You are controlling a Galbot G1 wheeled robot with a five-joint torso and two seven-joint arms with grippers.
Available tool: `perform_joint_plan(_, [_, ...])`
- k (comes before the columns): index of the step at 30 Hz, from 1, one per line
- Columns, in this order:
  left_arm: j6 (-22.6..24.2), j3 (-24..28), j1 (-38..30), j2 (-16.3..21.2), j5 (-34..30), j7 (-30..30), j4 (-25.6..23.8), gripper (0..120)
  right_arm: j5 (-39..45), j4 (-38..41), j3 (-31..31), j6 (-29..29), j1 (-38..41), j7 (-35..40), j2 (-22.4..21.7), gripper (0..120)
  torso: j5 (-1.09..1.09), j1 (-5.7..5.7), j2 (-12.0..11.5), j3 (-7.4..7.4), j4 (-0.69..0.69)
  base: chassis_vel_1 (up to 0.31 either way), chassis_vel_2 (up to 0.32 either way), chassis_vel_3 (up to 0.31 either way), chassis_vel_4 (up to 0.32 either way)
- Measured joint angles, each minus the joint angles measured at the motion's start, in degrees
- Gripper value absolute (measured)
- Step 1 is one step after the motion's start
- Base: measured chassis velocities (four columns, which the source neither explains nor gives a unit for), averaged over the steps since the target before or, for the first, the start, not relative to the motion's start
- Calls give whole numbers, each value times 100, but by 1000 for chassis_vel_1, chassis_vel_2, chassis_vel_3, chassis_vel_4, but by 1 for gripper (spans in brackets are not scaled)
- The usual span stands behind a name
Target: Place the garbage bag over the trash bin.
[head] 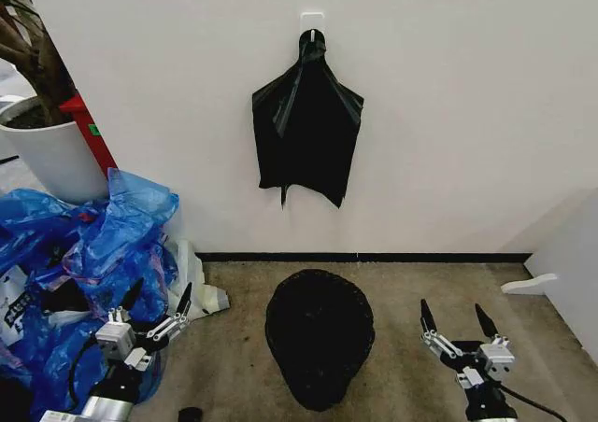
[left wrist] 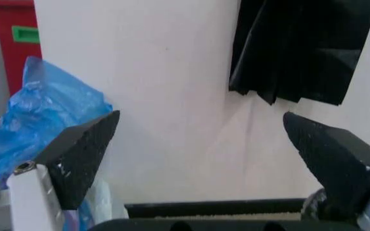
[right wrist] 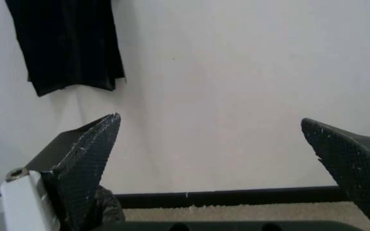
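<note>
The garbage bag [head: 319, 336] is a wrinkly black oval mound on the floor in the middle of the head view, a little in front of the wall. The trash bin is hidden, and no white of it shows. My left gripper [head: 157, 305] hangs open to the left of the mound, against the blue bags, its fingers spread wide [left wrist: 201, 139] and holding nothing. My right gripper [head: 453, 317] hangs open to the right of the mound, also empty [right wrist: 211, 144]. Both sit apart from the black film.
A flat black bag [head: 306, 123] hangs from a hook on the white wall. Translucent blue bags [head: 89, 245] pile up at the left beside a white plant pot [head: 51, 156] and a red box [head: 91, 128]. A white piece [head: 529, 285] lies at the right.
</note>
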Motion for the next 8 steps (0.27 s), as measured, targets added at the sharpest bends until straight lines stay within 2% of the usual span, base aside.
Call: perform_joint_plan(8, [5,155,-23,-8,92,-303,-20,100,-10,-21,39,159,-115,31,31,100,-1,1,0,0,-1,0,0,0,0])
